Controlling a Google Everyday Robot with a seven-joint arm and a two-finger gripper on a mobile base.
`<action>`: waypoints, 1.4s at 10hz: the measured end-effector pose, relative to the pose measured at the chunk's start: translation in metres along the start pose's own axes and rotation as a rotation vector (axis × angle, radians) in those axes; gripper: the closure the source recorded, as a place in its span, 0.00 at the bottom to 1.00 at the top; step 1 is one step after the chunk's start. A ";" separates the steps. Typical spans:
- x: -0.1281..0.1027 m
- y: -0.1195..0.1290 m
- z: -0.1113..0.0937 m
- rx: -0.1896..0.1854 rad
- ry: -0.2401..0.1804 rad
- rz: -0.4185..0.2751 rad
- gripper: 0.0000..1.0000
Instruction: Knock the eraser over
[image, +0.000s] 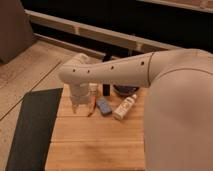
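One gripper (78, 108): hangs from the down-turned wrist, well above the worktop near its far left corner; I cannot tell whether it is open or closed.
Arm (115, 72): cream-coloured, reaches in from the right along the far edge and hides the right side of the worktop.
Eraser (106, 89): small dark block, upright at the far edge just below the arm, to the right of the gripper and apart from it.
Cream cylinder (93, 90): only partly seen at the far edge, between the wrist and the eraser.
Blue pad (104, 106): lies flat just nearward of the eraser, between the orange item and the white bottle.
Orange item (91, 105): thin and slanted, just beside the gripper on its right; its kind cannot be told.
White bottle (125, 107): lies on its side, slanted, right of the blue pad.
Dark round thing (126, 90): at the far edge right of the eraser, partly under the arm.
Worktop (95, 145): pale wooden planks.
Black mat (30, 125): on the floor along the worktop's left edge.
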 end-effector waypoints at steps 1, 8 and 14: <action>0.000 0.000 0.000 0.000 0.000 0.000 0.74; -0.072 -0.072 0.039 0.047 0.060 0.124 1.00; -0.140 -0.122 0.070 0.019 0.083 0.142 1.00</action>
